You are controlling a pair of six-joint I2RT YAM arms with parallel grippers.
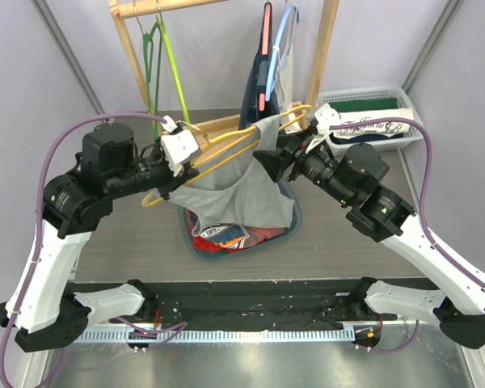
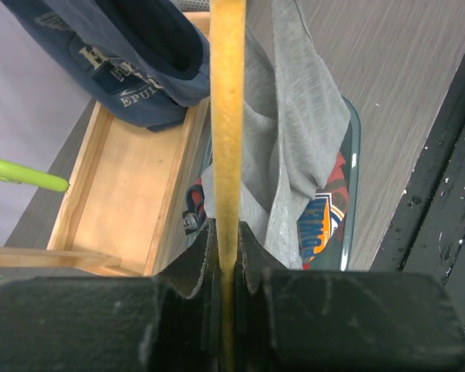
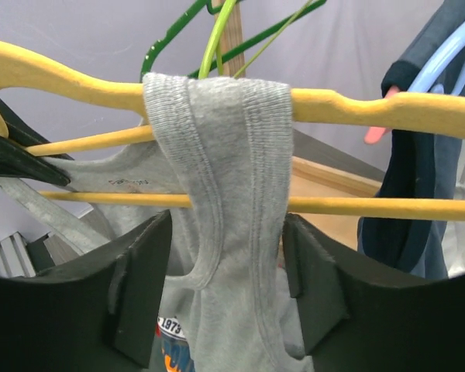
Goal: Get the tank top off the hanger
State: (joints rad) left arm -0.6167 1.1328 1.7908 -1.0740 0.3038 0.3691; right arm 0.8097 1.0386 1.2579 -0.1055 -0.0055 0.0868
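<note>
1. Top external view: the grey tank top (image 1: 241, 184) hangs on a yellow hanger (image 1: 226, 139) held in the air at the centre of the frame. Its hem droops toward a dark-rimmed bin (image 1: 295, 220) of printed clothes on the counter (image 1: 121, 242).
2. At the left of the hanger, the left gripper (image 2: 226, 260) has its jaws clenched on the yellow bar.
3. At the right, the right gripper (image 3: 225, 283) has its jaws parted, one on each side of the shoulder strap (image 3: 217, 155). The strap is looped over the hanger's upper arm, with a gap showing on both sides.
4. Just behind stands a wooden rack (image 1: 327, 48). It carries green hangers (image 1: 158, 56) at upper left and a navy garment (image 1: 252, 93) at upper centre, with a red hanger (image 1: 265, 36) and a blue hanger (image 1: 284, 32), close to the tank top's far edge.
5. At the right edge, behind the right arm, a white basket (image 1: 404, 97) holds folded cloth.
</note>
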